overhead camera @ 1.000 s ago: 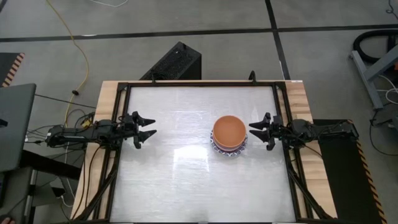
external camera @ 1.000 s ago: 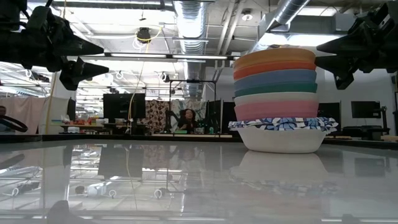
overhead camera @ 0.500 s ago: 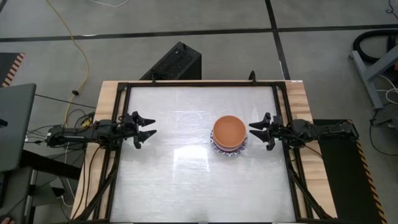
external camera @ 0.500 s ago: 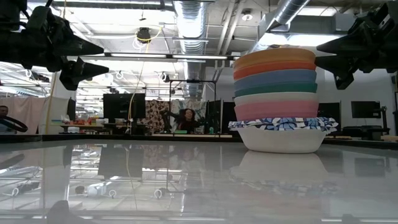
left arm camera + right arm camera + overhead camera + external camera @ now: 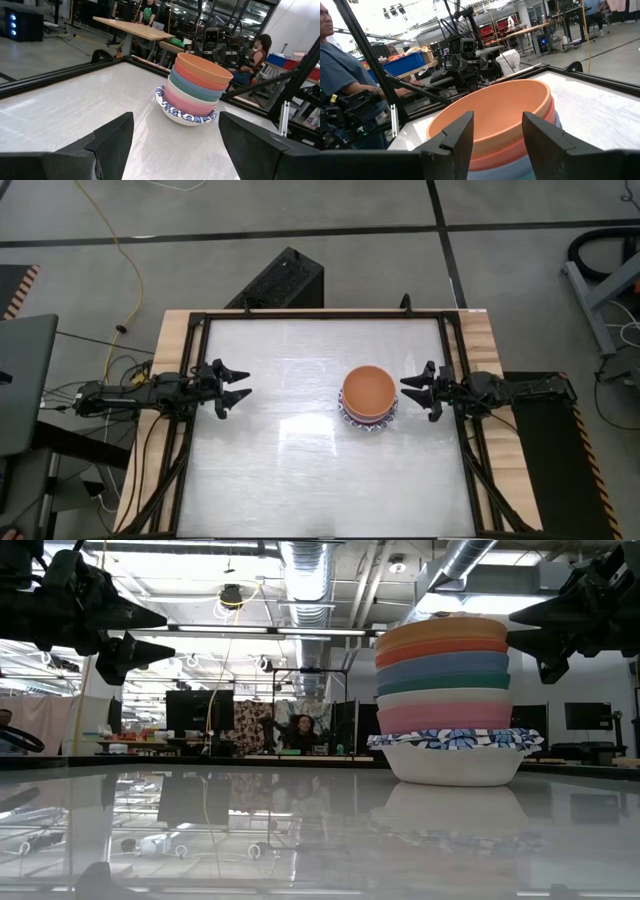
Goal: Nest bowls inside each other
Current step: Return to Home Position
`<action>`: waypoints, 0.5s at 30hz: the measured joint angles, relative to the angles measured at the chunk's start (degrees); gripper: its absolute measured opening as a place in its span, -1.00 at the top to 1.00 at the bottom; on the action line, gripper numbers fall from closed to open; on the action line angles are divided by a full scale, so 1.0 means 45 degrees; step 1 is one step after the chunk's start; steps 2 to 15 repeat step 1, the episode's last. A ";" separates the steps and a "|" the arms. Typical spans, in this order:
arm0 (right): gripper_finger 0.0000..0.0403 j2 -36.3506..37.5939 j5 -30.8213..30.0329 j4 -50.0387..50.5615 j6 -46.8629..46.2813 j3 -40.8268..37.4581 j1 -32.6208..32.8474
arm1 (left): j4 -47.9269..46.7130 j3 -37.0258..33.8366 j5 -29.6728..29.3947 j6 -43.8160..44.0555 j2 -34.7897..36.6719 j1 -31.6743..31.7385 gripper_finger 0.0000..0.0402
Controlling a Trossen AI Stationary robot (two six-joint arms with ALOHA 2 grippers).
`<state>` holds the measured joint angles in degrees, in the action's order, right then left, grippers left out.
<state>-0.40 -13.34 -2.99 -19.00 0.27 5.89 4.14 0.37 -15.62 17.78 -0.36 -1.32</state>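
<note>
Now, from above, the stack of bowls (image 5: 368, 398) stands right of the middle of the counter (image 5: 300, 470). Only the inside of the light orange bowl (image 5: 368, 388) shows, and everything beneath is hidden except a sliver of patterned rim. Your right pincer (image 5: 410, 390) hovers just beside the stack, fingers spread and empty. The left pincer (image 5: 242, 383) waits well apart near the left edge, also spread and holding nothing.

At counter height you can read the bands: light orange, orange, blue, green, cream, pink, then a patterned bowl (image 5: 455, 740) over a white base. You cannot tell whether a second patterned bowl hides in there. Both pincers are partly cut off at the picture's edges.

From the left wrist, the whole stack shows across the counter, with the rims slanting down to the right. A seated person (image 5: 255, 52) is beyond the frame, too blurred to say more.

From the right wrist, the top bowl fills the gap between the spread fingers (image 5: 455, 140), and the lower bowls are cut off.

The bowls look stiff, glossy and light, so expect them to be slippery. The stack is tall and would probably tip if nudged high up. If you must move it, pinch the bottom bowl's rim, since gripping a higher rim would likely lift only the bowls above it.
</note>
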 joint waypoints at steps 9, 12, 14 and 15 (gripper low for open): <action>0.07 0.0000 -0.0001 0.0000 0.0003 0.0000 -0.0004 | 0.0000 -0.0001 0.0000 0.0000 0.0000 0.0000 -0.40; 0.07 0.0000 -0.0001 0.0000 0.0003 0.0000 -0.0004 | 0.0000 -0.0001 0.0000 0.0000 0.0000 0.0000 -0.40; 0.07 0.0000 -0.0001 0.0000 0.0003 0.0000 -0.0004 | 0.0000 -0.0001 0.0000 0.0000 0.0000 0.0000 -0.40; 0.07 0.0000 -0.0001 0.0000 0.0003 0.0000 -0.0004 | 0.0000 -0.0001 0.0000 0.0000 0.0000 0.0000 -0.40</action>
